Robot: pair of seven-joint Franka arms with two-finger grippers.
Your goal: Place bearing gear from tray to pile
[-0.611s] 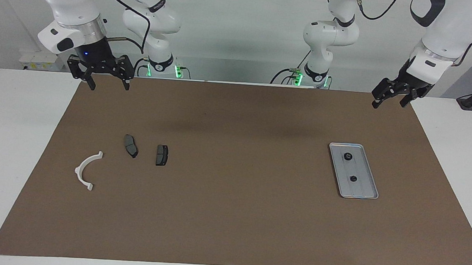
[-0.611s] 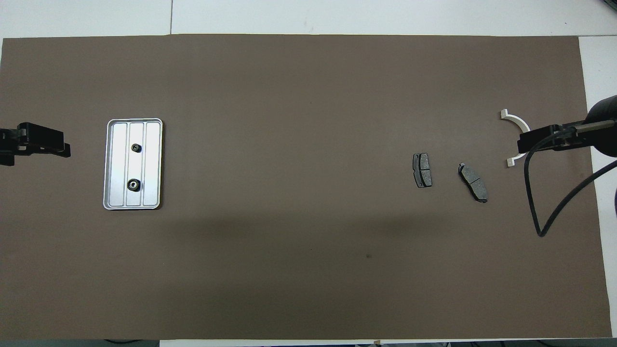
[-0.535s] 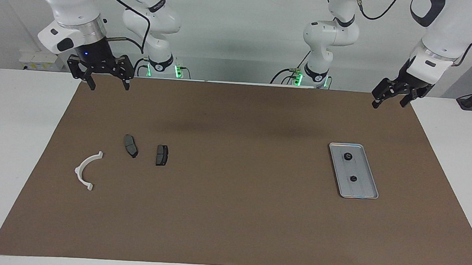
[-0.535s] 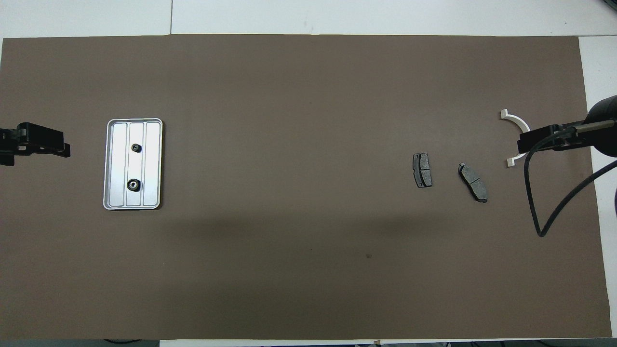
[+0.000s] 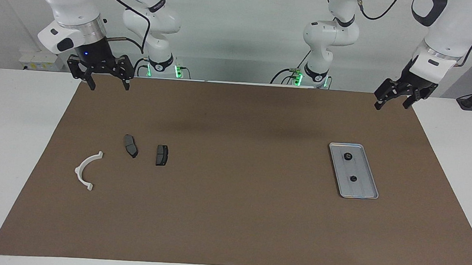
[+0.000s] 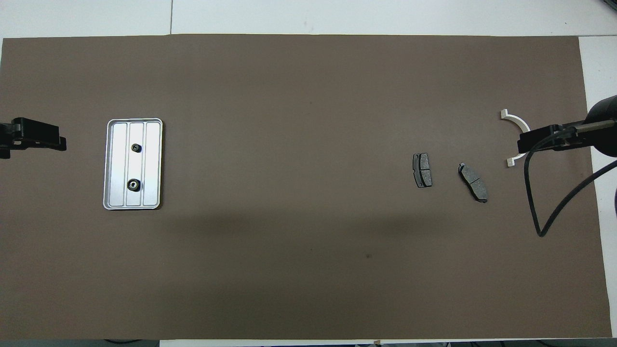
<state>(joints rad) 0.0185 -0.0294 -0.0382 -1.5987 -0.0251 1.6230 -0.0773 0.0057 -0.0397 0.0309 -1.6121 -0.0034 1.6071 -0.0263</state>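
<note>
The silver tray (image 5: pixel 363 188) lies on the brown mat toward the left arm's end, also in the overhead view (image 6: pixel 153 164). Two small black bearing gears sit in it, one (image 5: pixel 347 156) (image 6: pixel 133 184) nearer to the robots than the other (image 5: pixel 353 178) (image 6: pixel 136 148). The pile lies toward the right arm's end: a white half-ring bracket (image 5: pixel 85 170) (image 6: pixel 516 120) and two dark brake-pad plates (image 5: pixel 130 146) (image 5: pixel 161 155). My left gripper (image 5: pixel 391 106) (image 6: pixel 43 140) hangs open and empty over the middle of the mat's left end. My right gripper (image 5: pixel 109 86) (image 6: pixel 530 142) hangs open and empty, covering part of the bracket from above.
The brown mat (image 5: pixel 234 215) covers most of the white table (image 5: pixel 11 133). A black cable (image 6: pixel 535 202) loops down from the right arm over the mat's end.
My left gripper has shifted a little while staying high over the middle of the mat's left end. The right arm, the tray, the gears and the pile have not moved.
</note>
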